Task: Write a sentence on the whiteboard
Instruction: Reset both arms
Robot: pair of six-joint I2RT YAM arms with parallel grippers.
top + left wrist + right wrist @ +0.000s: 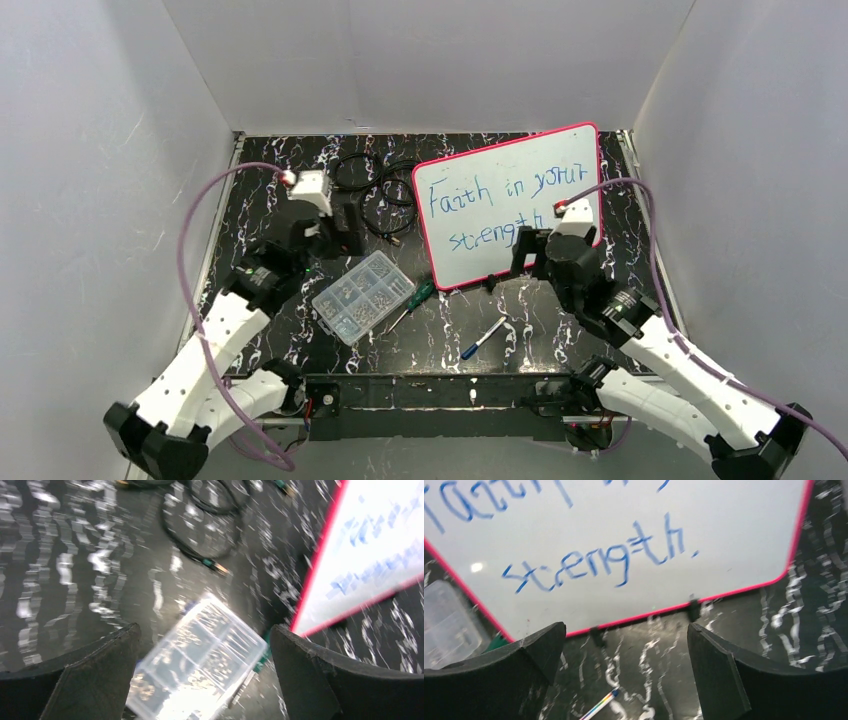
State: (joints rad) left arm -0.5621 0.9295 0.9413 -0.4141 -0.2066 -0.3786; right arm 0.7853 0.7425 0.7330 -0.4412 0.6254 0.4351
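Left gripper (205, 672) and right gripper (626, 672) are hovering with jaws wide, gripping nothing. Whiteboard (510, 205) is standing on the table (440, 345) at rear right, bearing the sentence (594, 565) in full; marker (483, 338) is resting loose nearby, suggesting writing is finished.

High rear overhead view, two close wrist views, all sharing whiteboard (480, 265)
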